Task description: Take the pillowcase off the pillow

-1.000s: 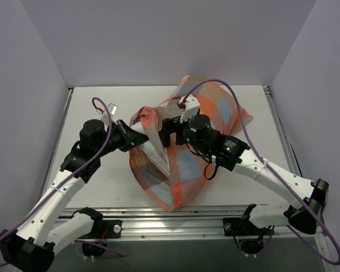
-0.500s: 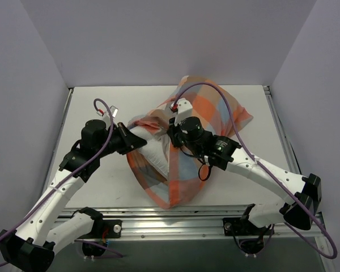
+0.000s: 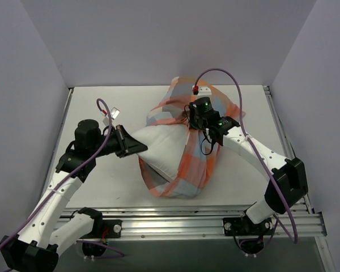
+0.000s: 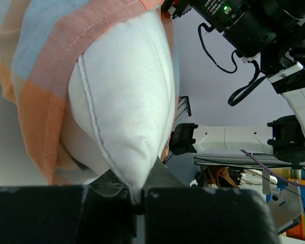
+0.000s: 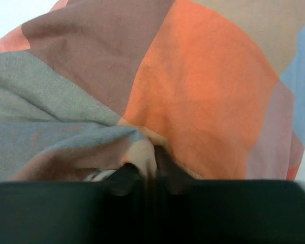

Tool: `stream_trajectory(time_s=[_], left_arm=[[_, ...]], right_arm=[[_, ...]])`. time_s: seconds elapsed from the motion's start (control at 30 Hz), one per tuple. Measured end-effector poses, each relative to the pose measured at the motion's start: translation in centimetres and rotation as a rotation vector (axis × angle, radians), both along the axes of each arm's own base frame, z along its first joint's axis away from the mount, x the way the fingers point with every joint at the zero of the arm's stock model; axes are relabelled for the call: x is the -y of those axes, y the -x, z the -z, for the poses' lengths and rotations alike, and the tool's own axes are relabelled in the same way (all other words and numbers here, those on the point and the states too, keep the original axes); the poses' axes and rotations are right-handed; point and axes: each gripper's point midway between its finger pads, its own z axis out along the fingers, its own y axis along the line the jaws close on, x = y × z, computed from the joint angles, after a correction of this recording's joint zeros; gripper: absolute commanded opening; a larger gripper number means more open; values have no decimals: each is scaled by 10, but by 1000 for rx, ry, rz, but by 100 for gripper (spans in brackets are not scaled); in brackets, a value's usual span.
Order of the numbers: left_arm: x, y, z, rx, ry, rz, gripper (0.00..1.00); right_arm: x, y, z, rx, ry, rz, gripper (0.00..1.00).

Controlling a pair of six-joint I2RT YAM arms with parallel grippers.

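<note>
The white pillow (image 3: pixel 164 148) lies mid-table, its left end bare and the rest inside the checked pillowcase (image 3: pixel 195 167). My left gripper (image 3: pixel 140 147) is shut on the pillow's left corner; in the left wrist view that corner (image 4: pixel 134 188) is pinched between the jaws. My right gripper (image 3: pixel 188 116) is shut on a bunched fold of the pillowcase near the top of the pillow; in the right wrist view the fold (image 5: pixel 145 155) sits between the black fingertips. The pillowcase hem (image 4: pixel 86 35) runs across the white pillow (image 4: pixel 127 101).
Grey walls close in the white table (image 3: pixel 96 187) at left, right and back. A metal rail (image 3: pixel 181 218) runs along the near edge by the arm bases. Purple cables arc above both arms.
My right gripper closed on the pillowcase and moved back and to the right, dragging the cloth off the pillow's left end. More white pillow shows. The left gripper kept hold of the corner.
</note>
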Motion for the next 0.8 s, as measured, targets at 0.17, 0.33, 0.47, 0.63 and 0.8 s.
stream_trajectory(time_s=[0.17, 0.33, 0.47, 0.63, 0.8], left_arm=[[-2, -3, 1, -1, -5, -14, 2], [1, -25, 3, -11, -14, -73, 2], [3, -51, 5, -4, -25, -172, 2], [13, -66, 13, 6, -54, -251, 2], [15, -67, 16, 9, -76, -281, 2]], right_arm=[[8, 6, 1, -9, -37, 4, 63], [13, 42, -32, 38, -119, 11, 73], [-20, 89, -70, 92, -225, -56, 75], [-51, 143, -53, 34, -269, -78, 77], [-38, 166, 6, -61, -190, 7, 70]])
